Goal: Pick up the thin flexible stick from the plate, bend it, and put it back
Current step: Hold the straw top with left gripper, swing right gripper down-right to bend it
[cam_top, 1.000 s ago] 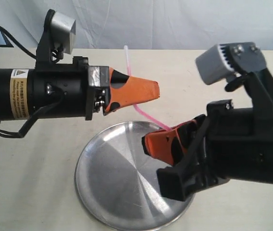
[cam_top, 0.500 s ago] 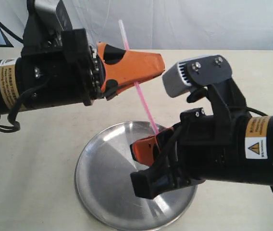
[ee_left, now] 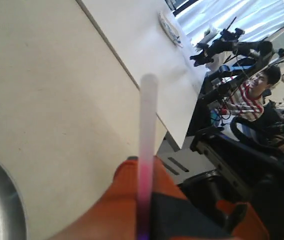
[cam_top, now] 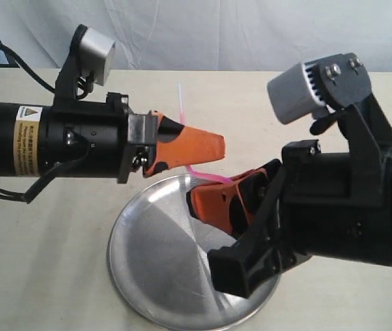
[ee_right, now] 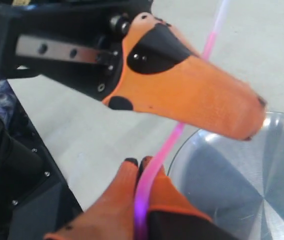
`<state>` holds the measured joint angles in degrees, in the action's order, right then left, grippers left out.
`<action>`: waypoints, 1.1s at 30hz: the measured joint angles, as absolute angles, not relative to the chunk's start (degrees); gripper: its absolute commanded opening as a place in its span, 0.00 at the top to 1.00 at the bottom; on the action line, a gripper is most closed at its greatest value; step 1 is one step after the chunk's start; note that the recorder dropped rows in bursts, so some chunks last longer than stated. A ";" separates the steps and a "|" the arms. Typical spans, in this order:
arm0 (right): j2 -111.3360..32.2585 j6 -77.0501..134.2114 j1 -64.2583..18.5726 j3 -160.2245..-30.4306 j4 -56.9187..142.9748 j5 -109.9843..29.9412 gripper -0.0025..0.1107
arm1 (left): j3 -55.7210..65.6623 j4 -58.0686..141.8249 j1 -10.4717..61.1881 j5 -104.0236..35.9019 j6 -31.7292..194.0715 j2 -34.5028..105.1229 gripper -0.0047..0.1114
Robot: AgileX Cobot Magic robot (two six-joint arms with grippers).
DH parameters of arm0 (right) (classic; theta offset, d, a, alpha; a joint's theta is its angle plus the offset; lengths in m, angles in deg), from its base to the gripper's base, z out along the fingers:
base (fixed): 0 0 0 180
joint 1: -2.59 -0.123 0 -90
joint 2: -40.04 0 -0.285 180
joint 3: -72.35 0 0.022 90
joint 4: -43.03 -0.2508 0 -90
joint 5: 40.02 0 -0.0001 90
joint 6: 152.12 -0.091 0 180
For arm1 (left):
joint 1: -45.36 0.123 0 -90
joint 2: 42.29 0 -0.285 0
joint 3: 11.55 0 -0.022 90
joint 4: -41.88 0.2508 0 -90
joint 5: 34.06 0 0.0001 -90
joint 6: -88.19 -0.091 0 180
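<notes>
Your left arm lies level, reaching in from the counter's (cam_top: 37, 241) left edge, its gripper (cam_top: 218, 146) pointing right toward the middle. Your right arm comes in from the right edge. Its gripper (cam_top: 194, 201) points left and tilts slightly down over the plate (cam_top: 151, 262). The two sets of orange tips are close together, with the left ones higher and the right ones just below and beside them.

Both grippers are clenched on the stick (cam_top: 206, 176). In the left wrist view it rises from between that gripper's pressed tips. In the right wrist view it runs out from between that gripper's closed tips and passes behind the left gripper.

The stick is in the air, off the plate, above the plate's far rim. It is bent. Its pale whitish end stands up past the left gripper toward the counter's far edge. Below that gripper the pink part curves sideways in a shallow arc to the right gripper's tips.

The plate sits midway along the counter's near edge, as the exterior view has it, shiny and brushed.

The stretch of stick inside the left gripper's grip is hidden. So is whatever length runs back between the right gripper's fingers, so you cannot see its other end. The right arm covers the plate's right side. In the left wrist view the stick is blurred, and only a sliver of plate shows.
</notes>
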<state>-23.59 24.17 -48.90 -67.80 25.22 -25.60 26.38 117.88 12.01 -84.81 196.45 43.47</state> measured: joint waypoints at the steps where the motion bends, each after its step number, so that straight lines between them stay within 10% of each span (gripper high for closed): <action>1: -23.59 24.17 -48.92 -67.80 25.22 -25.60 0.99 | 26.38 116.77 12.22 -85.46 196.45 43.47 0.96; 33: -17.14 24.12 -49.04 -67.82 24.96 -24.34 0.99 | 26.35 115.61 11.94 -88.13 196.46 39.96 0.96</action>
<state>-17.14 24.12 -49.04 -67.82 24.96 -24.34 26.35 115.61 11.94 -88.13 196.46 39.96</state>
